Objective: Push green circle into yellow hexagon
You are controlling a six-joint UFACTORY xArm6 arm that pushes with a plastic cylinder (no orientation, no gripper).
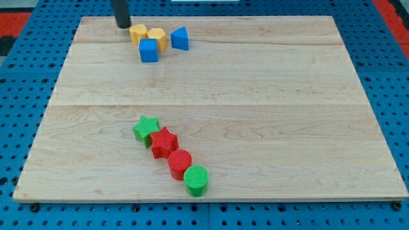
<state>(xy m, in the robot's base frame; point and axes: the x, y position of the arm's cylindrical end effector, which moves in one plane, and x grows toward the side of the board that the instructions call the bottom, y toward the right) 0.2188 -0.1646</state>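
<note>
The green circle (197,180) lies near the view's bottom, at the lower end of a diagonal row of blocks. The yellow hexagon (157,37) lies near the view's top left, next to a second yellow block (138,32) whose shape I cannot make out. My tip (123,25) rests at the view's top left, just left of that second yellow block and far from the green circle.
A red circle (179,161), a red star (163,142) and a green star (146,128) run up-left from the green circle. A blue cube (149,50) and a blue triangle (180,38) flank the yellow hexagon. The wooden board (255,96) ends in blue pegboard.
</note>
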